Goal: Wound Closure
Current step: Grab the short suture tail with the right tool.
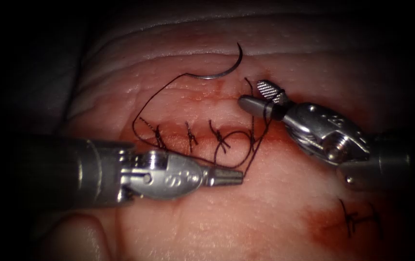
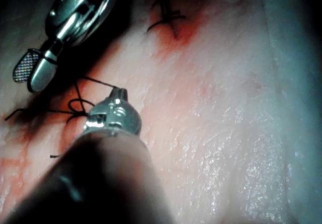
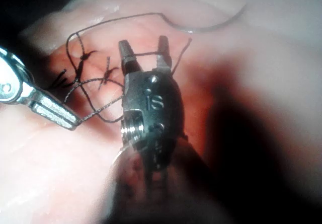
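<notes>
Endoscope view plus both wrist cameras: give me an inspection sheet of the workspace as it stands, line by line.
Surface: tissue with a cut running across it, red fluid along the cut and lower right.
Job's things: needle lies free on the tissue above the cut, not in the tissue; thread runs from it and loops over the cut.
Clutter: tied stitches with short ends across the cut; a separate stitch lower right.
Grippers: left tool shut on the thread; right tool open, thread wrapped around its lower jaw, gripping nothing.
Cables: nothing seen.
Surroundings: dark.
</notes>
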Motion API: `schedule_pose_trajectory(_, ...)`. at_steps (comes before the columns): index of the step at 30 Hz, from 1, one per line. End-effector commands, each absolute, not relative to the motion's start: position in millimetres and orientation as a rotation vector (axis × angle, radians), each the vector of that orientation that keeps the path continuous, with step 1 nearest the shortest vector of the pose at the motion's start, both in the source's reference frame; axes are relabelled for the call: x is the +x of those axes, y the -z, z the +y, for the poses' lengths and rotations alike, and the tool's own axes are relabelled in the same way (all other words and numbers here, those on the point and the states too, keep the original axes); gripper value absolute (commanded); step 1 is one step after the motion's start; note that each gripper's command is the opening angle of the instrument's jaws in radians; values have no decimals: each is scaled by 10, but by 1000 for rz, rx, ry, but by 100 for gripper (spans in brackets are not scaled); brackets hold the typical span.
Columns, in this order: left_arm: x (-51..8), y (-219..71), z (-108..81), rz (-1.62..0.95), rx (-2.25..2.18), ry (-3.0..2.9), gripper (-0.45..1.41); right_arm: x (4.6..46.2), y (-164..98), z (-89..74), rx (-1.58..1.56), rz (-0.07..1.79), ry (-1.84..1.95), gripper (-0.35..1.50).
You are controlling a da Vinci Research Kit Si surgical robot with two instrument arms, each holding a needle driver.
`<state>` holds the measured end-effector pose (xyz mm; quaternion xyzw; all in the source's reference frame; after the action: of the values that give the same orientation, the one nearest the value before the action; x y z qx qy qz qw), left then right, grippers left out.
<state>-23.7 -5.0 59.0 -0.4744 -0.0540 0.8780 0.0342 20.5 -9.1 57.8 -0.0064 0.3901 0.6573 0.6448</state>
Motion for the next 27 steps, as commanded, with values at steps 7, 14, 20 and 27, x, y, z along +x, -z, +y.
schedule_pose_trajectory(7,-250,-598,-44,-178,-1464,-2694,-45,218,-617,-84,65,789,-1586,91)
schedule_pose_trajectory(14,-252,-599,-43,-191,-1464,-2698,-45,220,-645,-85,148,723,-1638,88)
schedule_pose_trajectory(20,-251,-600,-45,-197,-1467,-2701,-45,219,-653,-83,172,706,-1644,61)
schedule_pose_trajectory(27,-248,-601,-45,-198,-1470,-2702,-45,224,-637,-79,130,788,-1625,-35)
